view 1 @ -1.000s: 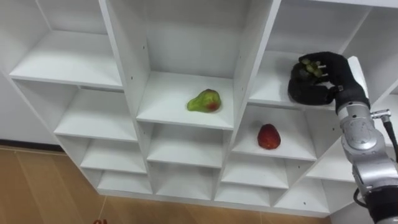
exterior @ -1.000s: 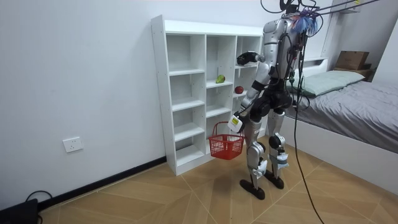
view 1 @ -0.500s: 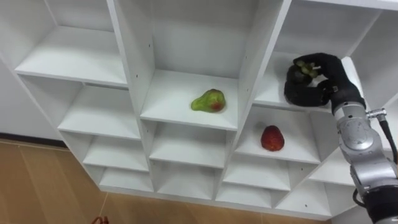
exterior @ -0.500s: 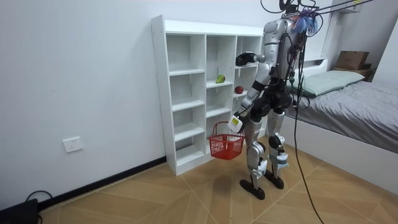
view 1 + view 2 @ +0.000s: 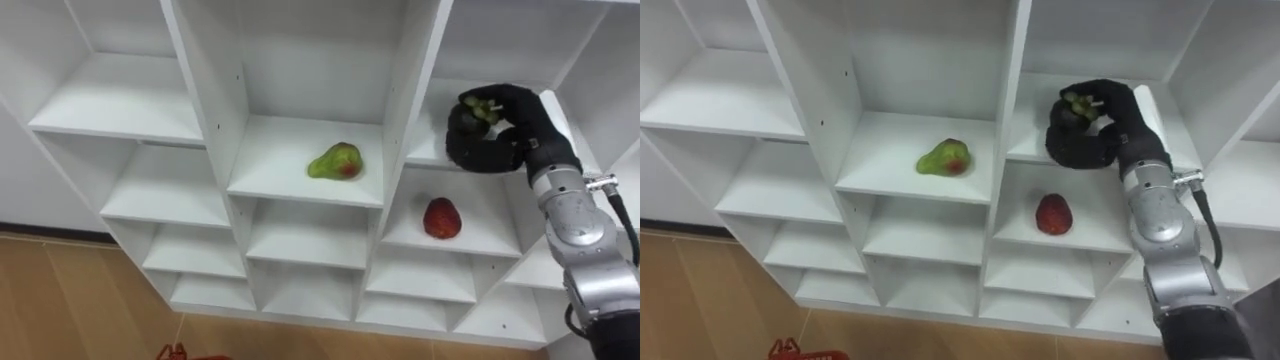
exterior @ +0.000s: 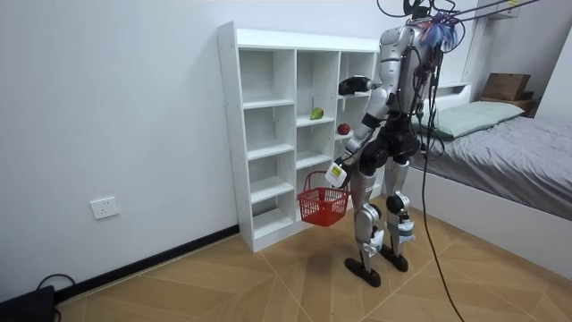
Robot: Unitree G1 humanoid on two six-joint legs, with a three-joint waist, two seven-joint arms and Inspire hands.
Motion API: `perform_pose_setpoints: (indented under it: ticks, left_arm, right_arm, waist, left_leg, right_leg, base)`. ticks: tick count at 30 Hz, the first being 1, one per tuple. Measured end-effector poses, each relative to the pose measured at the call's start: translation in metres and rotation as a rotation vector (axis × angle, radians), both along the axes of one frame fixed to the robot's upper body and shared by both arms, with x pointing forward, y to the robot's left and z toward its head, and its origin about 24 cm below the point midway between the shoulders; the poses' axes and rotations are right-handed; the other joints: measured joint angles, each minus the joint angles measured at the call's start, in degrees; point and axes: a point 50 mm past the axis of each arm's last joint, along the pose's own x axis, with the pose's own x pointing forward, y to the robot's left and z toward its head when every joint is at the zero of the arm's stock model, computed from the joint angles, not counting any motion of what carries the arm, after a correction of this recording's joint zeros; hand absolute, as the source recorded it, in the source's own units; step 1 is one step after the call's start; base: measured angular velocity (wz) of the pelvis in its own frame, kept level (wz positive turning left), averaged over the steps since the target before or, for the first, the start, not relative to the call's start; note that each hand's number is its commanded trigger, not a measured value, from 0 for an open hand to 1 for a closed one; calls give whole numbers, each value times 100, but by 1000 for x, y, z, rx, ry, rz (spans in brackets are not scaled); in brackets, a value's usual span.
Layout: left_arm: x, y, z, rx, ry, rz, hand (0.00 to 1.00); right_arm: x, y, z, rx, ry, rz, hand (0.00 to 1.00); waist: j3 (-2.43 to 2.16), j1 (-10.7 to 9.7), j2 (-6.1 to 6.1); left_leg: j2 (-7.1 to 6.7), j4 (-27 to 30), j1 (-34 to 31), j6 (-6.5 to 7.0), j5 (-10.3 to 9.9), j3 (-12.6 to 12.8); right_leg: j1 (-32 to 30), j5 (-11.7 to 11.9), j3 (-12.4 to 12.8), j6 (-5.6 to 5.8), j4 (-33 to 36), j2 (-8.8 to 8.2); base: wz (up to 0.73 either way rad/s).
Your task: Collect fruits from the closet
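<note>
one dark green-capped fruit (image 5: 486, 106), right hand (image 5: 478, 146) curled round it
pull it straight out, grip firm, then down to the basket (image 6: 323, 206)

The robot stands upright, its right arm raised and reaching forward, the right hand (image 5: 492, 148) with fingers curled round a dark fruit with a green cap (image 5: 482, 108). The left arm hangs at its side, the left hand (image 6: 335, 173) gripping a basket (image 6: 323, 206) by the thigh.

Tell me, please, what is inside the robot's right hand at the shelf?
The right hand is curled around a small dark fruit, seemingly a mangosteen, its green cap showing between its fingers. The fingers and palm cover the rest, so its full shape cannot be seen.
</note>
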Motion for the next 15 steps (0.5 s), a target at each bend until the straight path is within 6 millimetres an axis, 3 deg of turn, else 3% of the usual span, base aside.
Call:
perform_pose_setpoints:
  ticks: [6, 15]
  left_arm:
    - [-3, 0, -1, 7, 4, 6, 100]
    - [0, -5, -1, -7, -19, 0, 100]
  right_arm:
    - [-20, 5, 8, 85, -63, 16, 100]
    - [-33, 17, 35, 91, -180, 85, 100]
  waist:
    - [22, -140, -41]
    - [0, -385, -24]
  left_leg:
    - [1, -20, -19, 0, 0, 65]
    - [34, -93, -18, 0, 0, 225]
  right_leg:
    - [-44, 0, 40, 0, 1, 1]
    - [-185, 0, 200, 0, 52, 22]
  base:
    - [-3]
    - [-10]
